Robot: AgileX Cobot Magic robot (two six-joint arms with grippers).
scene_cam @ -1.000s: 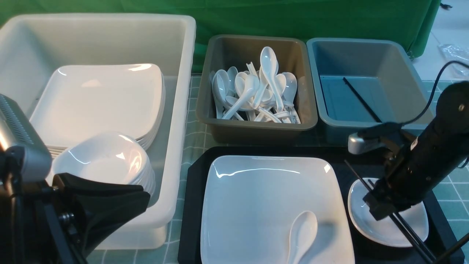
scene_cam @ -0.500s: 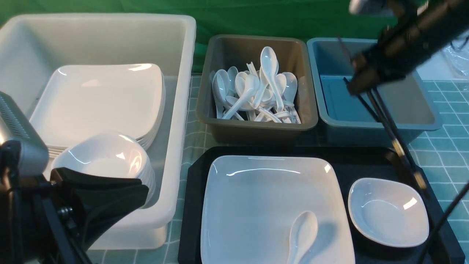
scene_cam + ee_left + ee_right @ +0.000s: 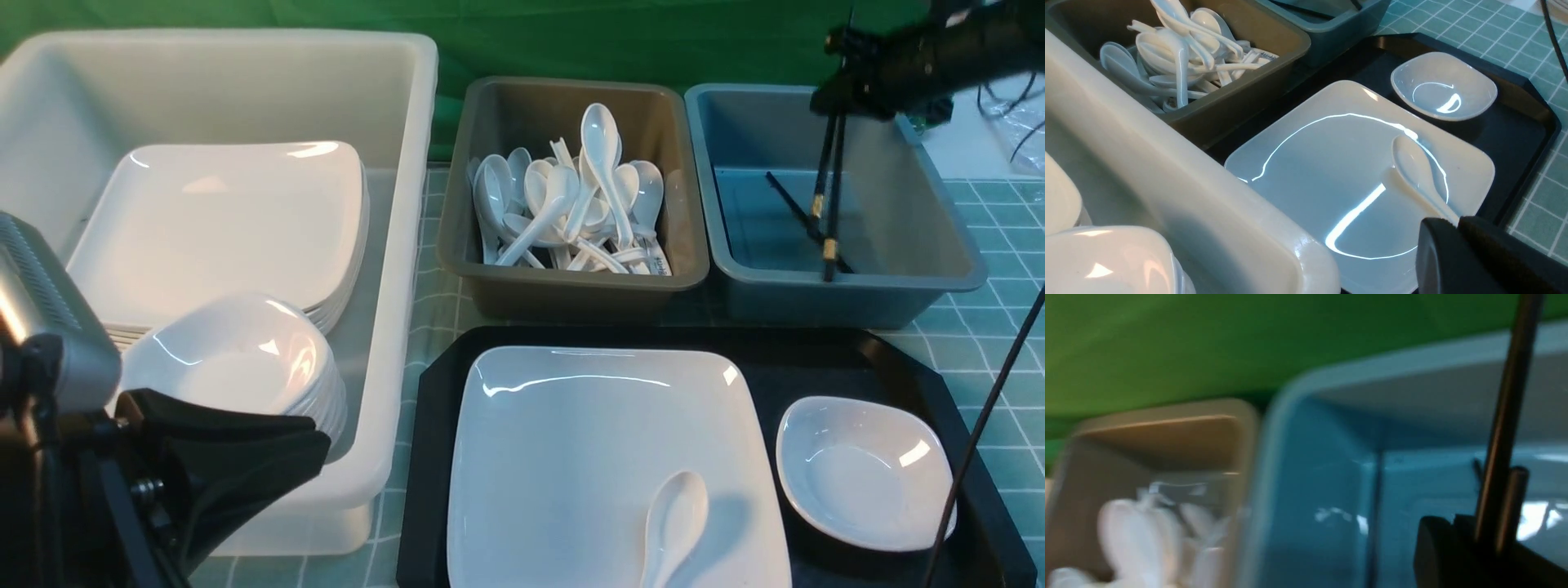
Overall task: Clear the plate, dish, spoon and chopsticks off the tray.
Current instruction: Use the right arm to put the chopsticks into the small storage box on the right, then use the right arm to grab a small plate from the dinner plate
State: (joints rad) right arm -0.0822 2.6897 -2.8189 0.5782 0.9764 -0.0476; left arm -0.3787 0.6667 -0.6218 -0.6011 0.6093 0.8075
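Tray (image 3: 800, 359), teal checked tablecloth (image 3: 1004, 359), green backdrop (image 3: 571, 41)

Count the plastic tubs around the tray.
3: the white tub left of the tray; the brown tub behind it; the blue-grey tub right of the brown one. None seems hidden.

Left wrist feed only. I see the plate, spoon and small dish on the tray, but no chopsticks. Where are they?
Observer: The right gripper holds the chopsticks over the blue-grey tub.
Operator: Let go yet?
Observer: No. The jaws are shut on them near the top, and they hang almost upright.
Operator: Anything in that tub?
Observer: One loose black stick lies slanted on its floor.
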